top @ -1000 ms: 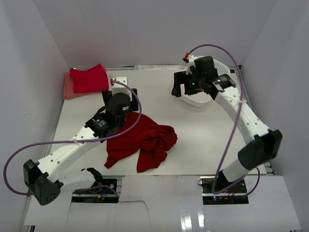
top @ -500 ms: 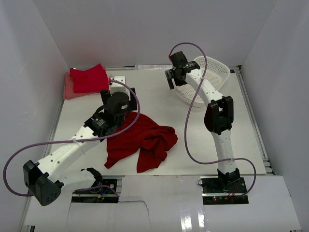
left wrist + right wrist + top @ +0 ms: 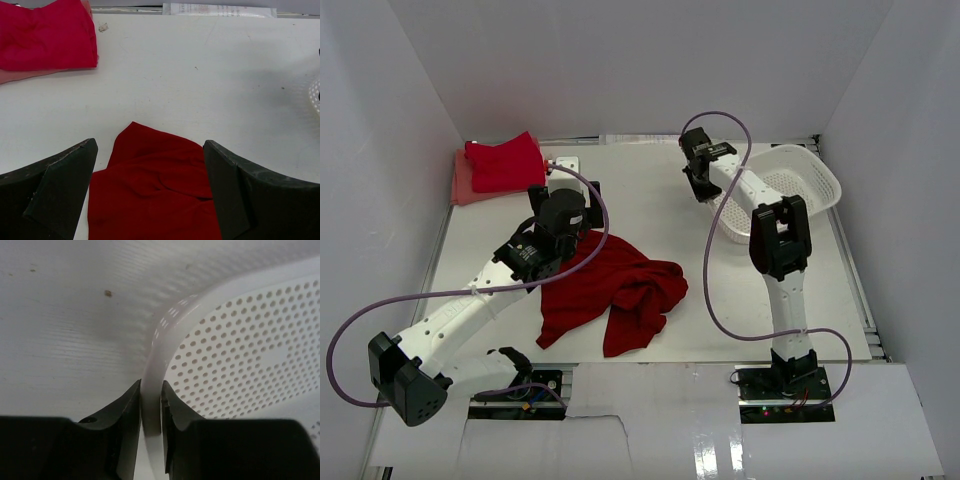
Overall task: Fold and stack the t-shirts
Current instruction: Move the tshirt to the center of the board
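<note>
My left tool (image 3: 150, 150) hangs open over a corner of the crumpled dark red shirt (image 3: 620, 285), which lies unfolded on the bench (image 3: 650, 200) right beneath it, so that fold is not yet begun. Ahead of that tool and off to its left, a bright red shirt (image 3: 505, 162) sits folded on top of a pink one (image 3: 462, 188), so I judge two are done and stacked. My right tool (image 3: 151, 400) is clamped on the rim of the white basket (image 3: 172, 322), in which I see no more shirts, leaving this one to fold and stack.
</note>
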Available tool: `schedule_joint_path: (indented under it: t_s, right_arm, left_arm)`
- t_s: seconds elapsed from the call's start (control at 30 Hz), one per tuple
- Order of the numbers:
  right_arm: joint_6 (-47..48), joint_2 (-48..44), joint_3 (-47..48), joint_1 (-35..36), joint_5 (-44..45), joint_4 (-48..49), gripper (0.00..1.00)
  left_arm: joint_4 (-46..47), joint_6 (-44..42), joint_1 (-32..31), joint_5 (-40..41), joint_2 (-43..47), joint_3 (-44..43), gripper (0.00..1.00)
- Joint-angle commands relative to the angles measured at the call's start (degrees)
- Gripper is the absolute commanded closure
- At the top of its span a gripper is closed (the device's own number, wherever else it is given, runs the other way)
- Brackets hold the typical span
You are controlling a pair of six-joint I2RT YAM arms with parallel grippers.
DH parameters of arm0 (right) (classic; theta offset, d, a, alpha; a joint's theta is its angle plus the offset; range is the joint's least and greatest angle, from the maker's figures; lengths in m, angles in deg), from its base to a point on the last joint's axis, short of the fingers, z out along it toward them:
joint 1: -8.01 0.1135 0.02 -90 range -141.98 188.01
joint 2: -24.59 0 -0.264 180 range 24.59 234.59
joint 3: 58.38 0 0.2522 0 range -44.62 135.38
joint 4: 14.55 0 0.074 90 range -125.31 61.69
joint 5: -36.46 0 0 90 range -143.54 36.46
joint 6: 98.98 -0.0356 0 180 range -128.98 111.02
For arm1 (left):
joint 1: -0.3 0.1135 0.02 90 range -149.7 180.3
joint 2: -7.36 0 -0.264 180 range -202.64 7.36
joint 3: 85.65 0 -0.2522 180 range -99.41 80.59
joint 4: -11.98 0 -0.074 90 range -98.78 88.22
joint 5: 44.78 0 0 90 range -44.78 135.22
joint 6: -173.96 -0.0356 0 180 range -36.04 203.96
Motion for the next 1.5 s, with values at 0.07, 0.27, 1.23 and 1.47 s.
schedule_joint_path:
  t_s: [0.07, 0.27, 1.23, 1.47]
  right_arm:
    - [-4.4, -9.8, -9.2, -1.2, 2.6, -2.8, 0.76]
    - [-4.3, -16.4, -15.5, -1.3, 1.2, -1.4, 0.75]
    - [18.8, -20.4, -23.5, -2.2, -26.1, 0.3, 0.92]
    - [39.6, -27.6, -33.7, -2.2, -26.1, -1.1, 0.91]
  left_arm:
    - [-0.6, 0.5, 0.4, -1.1, 1.1, -2.3, 0.02]
    - [-0.7, 0.7, 0.7, -1.6, 1.3, -2.5, 0.02]
    - [-0.9, 0.7, 0.9, -1.7, 1.0, -2.4, 0.02]
    - [-0.9, 0.6, 1.0, -1.9, 0.5, -2.4, 0.02]
